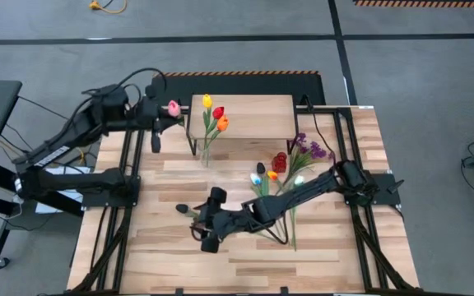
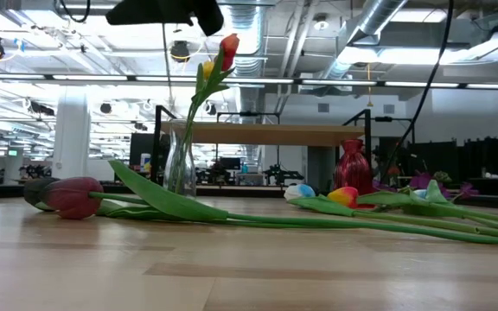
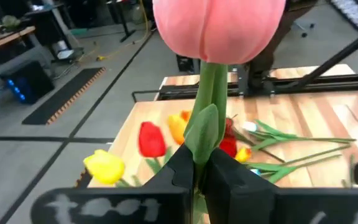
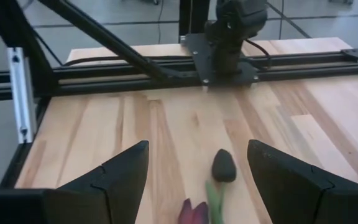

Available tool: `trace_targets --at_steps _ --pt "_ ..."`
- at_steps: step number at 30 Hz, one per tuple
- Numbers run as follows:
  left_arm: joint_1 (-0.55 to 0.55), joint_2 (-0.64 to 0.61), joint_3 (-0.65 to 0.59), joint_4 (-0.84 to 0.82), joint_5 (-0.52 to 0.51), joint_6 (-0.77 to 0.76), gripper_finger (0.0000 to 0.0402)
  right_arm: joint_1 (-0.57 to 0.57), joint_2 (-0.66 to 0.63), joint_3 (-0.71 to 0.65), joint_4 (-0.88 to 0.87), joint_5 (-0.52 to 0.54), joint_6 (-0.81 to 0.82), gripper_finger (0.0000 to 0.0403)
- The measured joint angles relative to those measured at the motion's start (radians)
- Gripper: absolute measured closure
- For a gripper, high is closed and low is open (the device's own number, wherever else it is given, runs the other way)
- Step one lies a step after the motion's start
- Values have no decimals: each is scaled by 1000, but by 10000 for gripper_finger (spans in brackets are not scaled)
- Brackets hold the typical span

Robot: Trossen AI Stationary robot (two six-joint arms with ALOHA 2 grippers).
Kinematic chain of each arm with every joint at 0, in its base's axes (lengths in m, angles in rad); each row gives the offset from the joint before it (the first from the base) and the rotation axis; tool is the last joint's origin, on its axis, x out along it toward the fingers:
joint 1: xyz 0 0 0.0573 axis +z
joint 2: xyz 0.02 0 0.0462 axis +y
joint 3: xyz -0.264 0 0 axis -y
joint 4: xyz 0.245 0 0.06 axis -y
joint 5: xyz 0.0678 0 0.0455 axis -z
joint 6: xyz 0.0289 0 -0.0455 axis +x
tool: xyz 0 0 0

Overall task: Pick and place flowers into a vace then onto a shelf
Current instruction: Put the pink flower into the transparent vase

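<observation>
My left gripper [image 1: 159, 116] is up at the far left of the table, just left of the shelf [image 1: 245, 105], shut on a pink tulip [image 1: 173, 108]. A glass vase [image 2: 180, 168] in front of the shelf's left end holds a yellow [image 1: 206, 100], a red [image 1: 218, 113] and an orange tulip [image 1: 222, 123]. My right gripper [image 4: 197, 146] hangs open over a dark tulip [image 4: 224, 167] that lies flat on the tabletop near the middle front, a finger on either side and clear of it. More flowers [image 1: 282, 168] lie in a heap right of centre. My left gripper pinches the pink tulip's green stem [image 3: 205, 134] between its two fingers, a little below the head, with a leaf caught along the stem. The pink head [image 3: 219, 28] sticks out past the fingertips, lifted clear of the table. The stem's lower part is hidden behind the fingers.
The shelf is a small light-wood board on thin black legs [image 2: 266, 134] at the far middle. A red vase-like object [image 2: 353, 166] stands among the heaped flowers. Black frame rails [image 4: 166, 68] border the table's sides. Bare planks [image 1: 245, 263] lie along the near edge.
</observation>
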Motion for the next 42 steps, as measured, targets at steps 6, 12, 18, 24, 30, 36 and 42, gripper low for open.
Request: trace_targets --at_steps 6,12,18,24,30,36,42 --pt "84 -2 1 29 126 -18 401 23 0 0 2 24 0 138" --pt "93 -1 1 29 150 -29 401 29 0 0 2 27 0 138" --pt "93 20 0 25 153 -33 401 27 0 0 2 27 0 138" --pt "93 51 -35 63 152 -34 401 27 0 0 2 27 0 138" --pt "93 85 -43 82 146 -38 401 27 0 0 2 27 1 138" --pt "93 124 -43 76 177 -38 385 27 0 0 2 27 2 138" --pt "93 151 -43 68 213 -43 361 27 0 0 2 27 2 138"
